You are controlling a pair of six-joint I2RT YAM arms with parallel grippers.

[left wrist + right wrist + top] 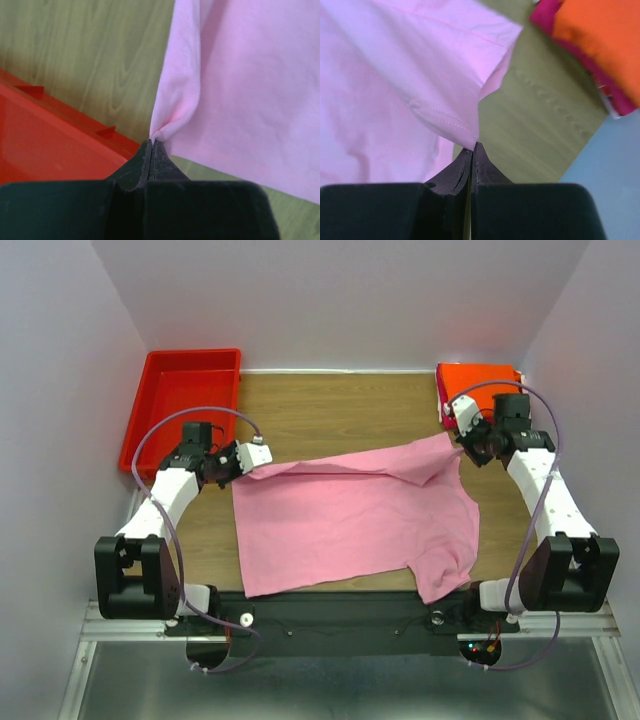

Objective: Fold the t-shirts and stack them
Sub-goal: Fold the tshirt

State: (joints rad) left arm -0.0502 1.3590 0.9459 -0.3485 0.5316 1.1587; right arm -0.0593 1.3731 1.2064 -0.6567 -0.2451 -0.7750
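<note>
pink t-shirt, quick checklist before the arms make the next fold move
1. Left gripper shut on the light pink t-shirt at its far left edge: ok.
2. Right gripper shut on the same shirt's far right edge: ok.
3. Shirt spread flat: not ok, its right side is bunched and a corner hangs over the near table edge.
4. Red tray apart from the shirt: ok.
5. Folded orange t-shirt lying on the darker pink-red one, clear of the held shirt: ok.
6. How much cloth each grip holds: just a small pinch at the fingertips.
</note>
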